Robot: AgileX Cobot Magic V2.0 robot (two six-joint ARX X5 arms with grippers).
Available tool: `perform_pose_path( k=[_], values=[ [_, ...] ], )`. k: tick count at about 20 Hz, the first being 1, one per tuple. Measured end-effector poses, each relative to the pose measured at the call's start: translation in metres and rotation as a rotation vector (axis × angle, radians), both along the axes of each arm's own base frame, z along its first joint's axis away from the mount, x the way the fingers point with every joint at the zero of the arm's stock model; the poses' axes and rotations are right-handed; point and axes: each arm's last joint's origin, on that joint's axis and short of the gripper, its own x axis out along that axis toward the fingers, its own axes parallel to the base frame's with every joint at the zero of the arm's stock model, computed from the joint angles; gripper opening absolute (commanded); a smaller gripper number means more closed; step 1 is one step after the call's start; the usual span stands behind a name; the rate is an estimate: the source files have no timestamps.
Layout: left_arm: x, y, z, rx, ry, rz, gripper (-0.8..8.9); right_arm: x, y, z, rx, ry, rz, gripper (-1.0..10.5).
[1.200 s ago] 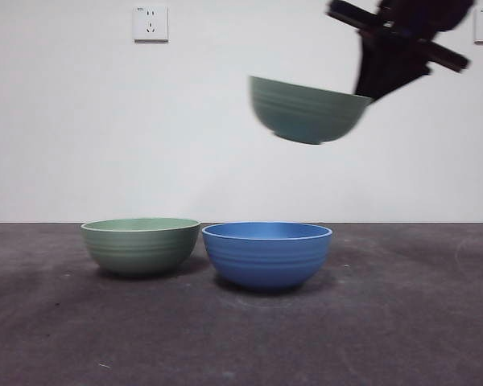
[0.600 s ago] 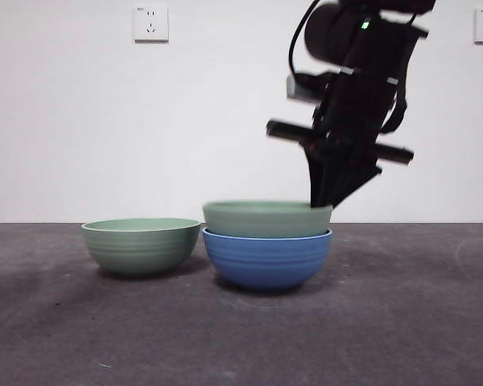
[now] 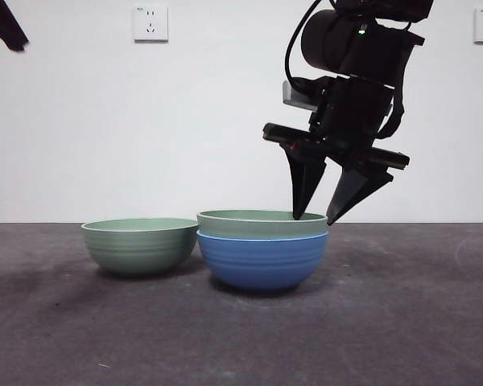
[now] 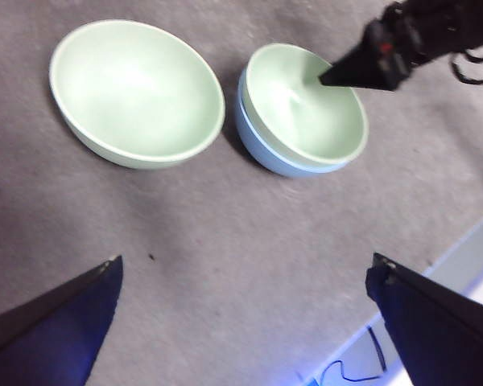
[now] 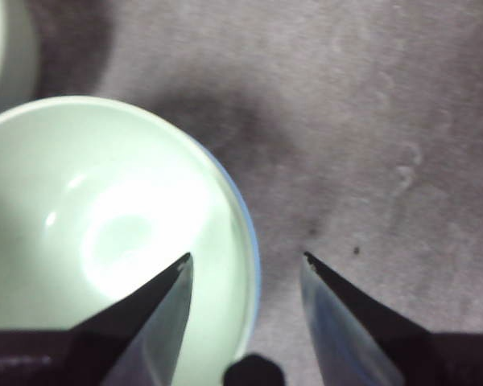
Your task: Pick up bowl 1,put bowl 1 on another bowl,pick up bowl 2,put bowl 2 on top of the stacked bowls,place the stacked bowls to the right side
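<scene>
One pale green bowl sits inside the blue bowl, and the right gripper is let go, its jaws wide apart over the rim at 3 o'clock.

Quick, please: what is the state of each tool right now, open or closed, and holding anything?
Left tool: open, holding nothing, high above the table.
Right tool: open, holding nothing, jaws astride the rim of the green bowl nested in the blue bowl.
</scene>
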Motion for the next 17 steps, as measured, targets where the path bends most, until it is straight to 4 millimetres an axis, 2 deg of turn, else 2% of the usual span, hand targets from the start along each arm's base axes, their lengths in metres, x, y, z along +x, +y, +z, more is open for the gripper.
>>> perform_pose_path(
  k=[2, 5, 8, 12, 14, 17],
  values=[
    [0.012, 0.0, -0.005, 0.014, 0.01, 0.021, 5.17, -0.005, -0.002, 0.015, 0.02, -0.036, 0.002, 2.2],
    [0.034, -0.003, -0.012, 0.007, 0.003, 0.047, 5.16, -0.023, -0.013, 0.058, 0.073, -0.141, 0.006, 2.2],
    [0.061, -0.009, -0.023, 0.011, -0.009, 0.112, 5.16, -0.053, -0.03, 0.103, 0.119, -0.23, 0.009, 2.2],
    [0.102, -0.02, -0.041, 0.079, 0.076, 0.194, 5.09, -0.101, -0.056, 0.149, 0.166, -0.334, 0.019, 2.2],
    [0.125, -0.025, -0.046, 0.111, 0.102, 0.21, 5.01, -0.124, -0.069, 0.164, 0.186, -0.371, 0.019, 2.2],
    [0.156, -0.034, -0.051, 0.145, 0.131, 0.224, 5.01, -0.153, -0.085, 0.177, 0.196, -0.39, 0.019, 2.2]
  ],
)
